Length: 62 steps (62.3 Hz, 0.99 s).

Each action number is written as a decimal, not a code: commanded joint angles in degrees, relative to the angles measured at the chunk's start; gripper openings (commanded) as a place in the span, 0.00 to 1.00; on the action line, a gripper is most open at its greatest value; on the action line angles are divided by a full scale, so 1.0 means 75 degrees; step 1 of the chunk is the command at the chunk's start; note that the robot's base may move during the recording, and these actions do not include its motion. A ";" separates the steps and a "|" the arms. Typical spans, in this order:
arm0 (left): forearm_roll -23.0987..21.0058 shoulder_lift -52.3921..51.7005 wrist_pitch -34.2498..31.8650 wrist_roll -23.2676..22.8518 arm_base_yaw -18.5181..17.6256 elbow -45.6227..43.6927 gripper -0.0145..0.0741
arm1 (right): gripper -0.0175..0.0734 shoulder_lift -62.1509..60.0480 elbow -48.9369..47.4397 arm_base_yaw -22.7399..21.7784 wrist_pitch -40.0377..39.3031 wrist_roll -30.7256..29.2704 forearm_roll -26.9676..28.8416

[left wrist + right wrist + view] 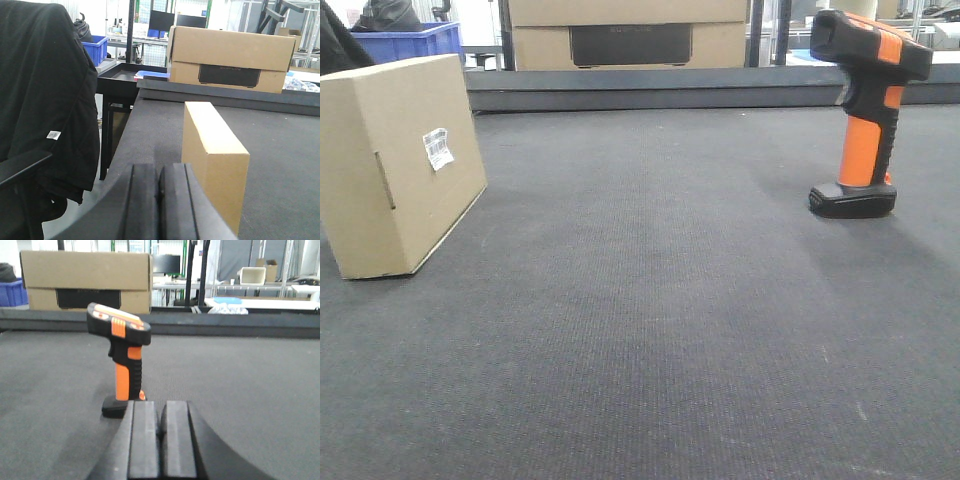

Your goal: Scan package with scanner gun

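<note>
The package [395,165], a plain brown cardboard box with a small white label [438,148], stands on the dark mat at the left. In the left wrist view the package [212,155] is just ahead and right of my left gripper [160,172], whose jaws are shut with nothing between them. The scanner gun [865,110], black head with orange stripe and orange handle, stands upright on its black foot at the right. My right gripper [161,410] is shut and empty, just behind the scanner gun [122,360] and slightly to its right.
A larger cardboard box with a dark panel [630,35] sits on a raised ledge [720,88] at the back. A blue bin [410,42] is at back left. A chair draped in a black jacket [45,100] stands off the table's left edge.
</note>
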 commanded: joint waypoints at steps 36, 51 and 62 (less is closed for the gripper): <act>0.0064 -0.0040 -0.0089 -0.0023 0.0018 -0.0001 0.04 | 0.01 -0.0061 0.0017 -0.0047 -0.0225 -0.0058 -0.0047; 0.0100 -0.0040 0.0046 -0.0023 0.0018 -0.0001 0.04 | 0.01 -0.0061 0.0017 -0.0047 -0.0225 -0.0058 -0.0047; 0.0515 -0.0040 0.0457 0.0449 0.0063 0.0186 0.04 | 0.01 -0.0061 0.0017 -0.0047 -0.0225 -0.0058 -0.0047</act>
